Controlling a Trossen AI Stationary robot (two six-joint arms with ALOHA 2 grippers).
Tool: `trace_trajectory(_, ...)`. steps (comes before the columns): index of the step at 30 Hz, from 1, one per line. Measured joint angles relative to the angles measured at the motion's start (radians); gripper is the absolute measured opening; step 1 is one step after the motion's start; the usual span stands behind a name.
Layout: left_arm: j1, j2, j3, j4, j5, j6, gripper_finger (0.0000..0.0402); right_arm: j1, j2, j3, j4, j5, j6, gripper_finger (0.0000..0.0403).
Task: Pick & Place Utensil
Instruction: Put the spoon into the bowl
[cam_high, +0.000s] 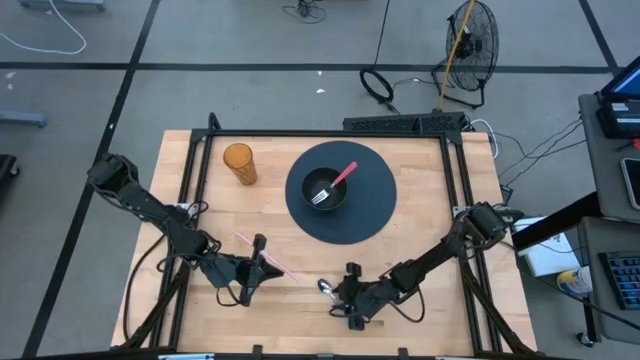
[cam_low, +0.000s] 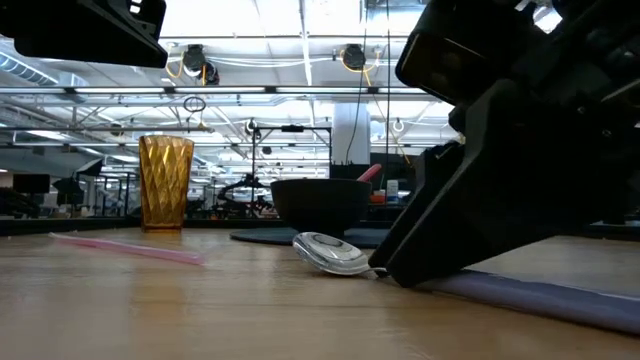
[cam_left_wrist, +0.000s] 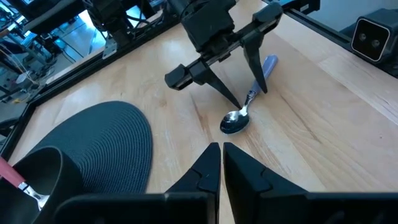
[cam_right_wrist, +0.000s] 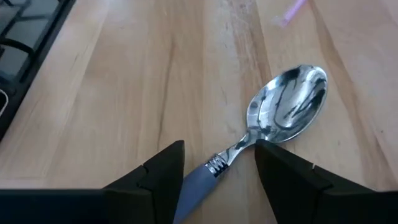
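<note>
A metal spoon with a blue handle (cam_right_wrist: 286, 106) lies flat on the wooden table near its near edge, also seen as the spoon (cam_left_wrist: 236, 120) and the spoon (cam_high: 325, 287). My right gripper (cam_right_wrist: 221, 168) is open and low over it. Its fingers stand on either side of the spoon's neck (cam_left_wrist: 250, 98) without touching it. My left gripper (cam_left_wrist: 221, 165) is shut and hovers to the spoon's left, above a pink straw (cam_high: 270, 258) that lies on the table. A black bowl (cam_high: 325, 190) holding a pink-handled fork sits on a dark round mat (cam_high: 375, 205).
An amber cup (cam_high: 238, 163) stands at the far left of the table, left of the mat. The pink straw (cam_low: 125, 248) lies between the two grippers' sides. A black frame rail (cam_high: 330, 133) borders the table's far edge. Bare wood lies near the front.
</note>
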Motion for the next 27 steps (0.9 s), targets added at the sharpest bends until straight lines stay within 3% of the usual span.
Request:
trace_trajectory(9, 0.0, 0.0, 0.0, 0.0, 0.0, 0.001, 0.0026, -0.009, -0.056, -0.001, -0.235, -0.096, -0.02, 0.0141)
trace_trajectory(20, 0.001, 0.0, 0.0, 0.0, 0.0, 0.003, 0.0026, -0.023, -0.198, -0.006, -0.543, -0.109, -0.062, 0.0057)
trace_trajectory(24, 0.002, 0.0, 0.0, 0.0, 0.001, 0.004, 0.0026, -0.037, -0.217, -0.006, -0.621, -0.107, -0.077, 0.005)
trace_trajectory(27, 0.004, 0.0, 0.0, -0.001, 0.001, 0.004, 0.0026, -0.045, -0.219, -0.006, -0.619, -0.109, -0.129, 0.0068)
